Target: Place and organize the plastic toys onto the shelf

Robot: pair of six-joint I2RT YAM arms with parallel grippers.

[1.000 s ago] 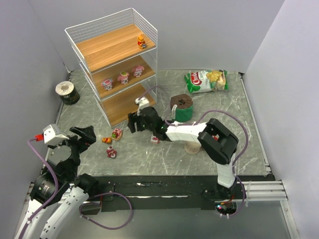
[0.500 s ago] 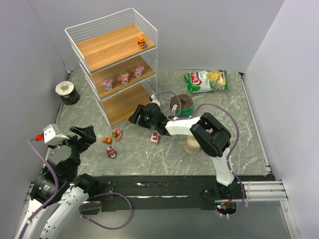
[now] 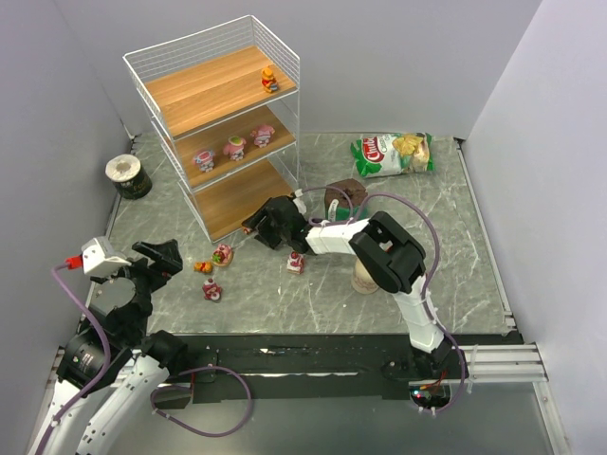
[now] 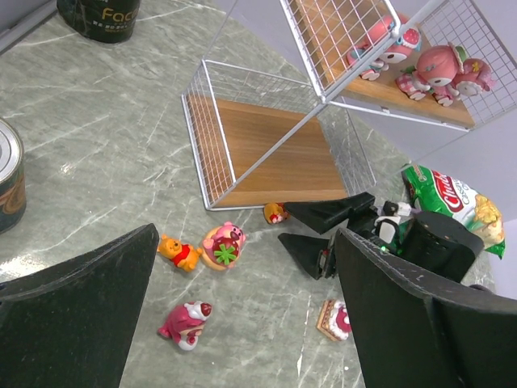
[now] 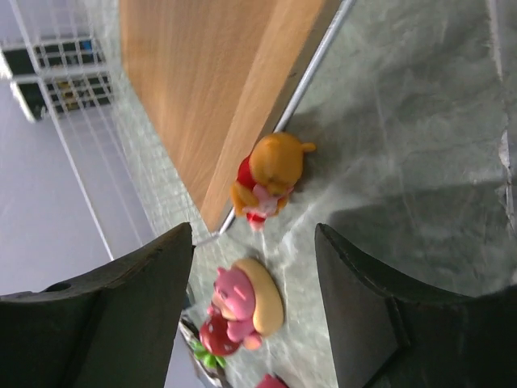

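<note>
A black tin (image 4: 101, 16) reads "Fac" in gold, and a green snack bag (image 4: 452, 206) begins "Chi". The right gripper (image 5: 254, 234), jaws apart and empty, faces a tiny orange-yellow bear figurine (image 5: 271, 174) lying against the bottom front edge of the white wire shelf (image 5: 202, 81). The left gripper (image 3: 161, 254) gapes wide above bare grey marble tabletop (image 3: 455, 256).

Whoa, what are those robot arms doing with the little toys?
They are tidying plastic toys onto the shelf. The right gripper sits low by the shelf's bottom corner, jaws open, aimed at a small orange bear on the table; it isn't holding it. The left gripper hangs wide open. Four toys stand on the shelf, and five more lie on the table.
</note>
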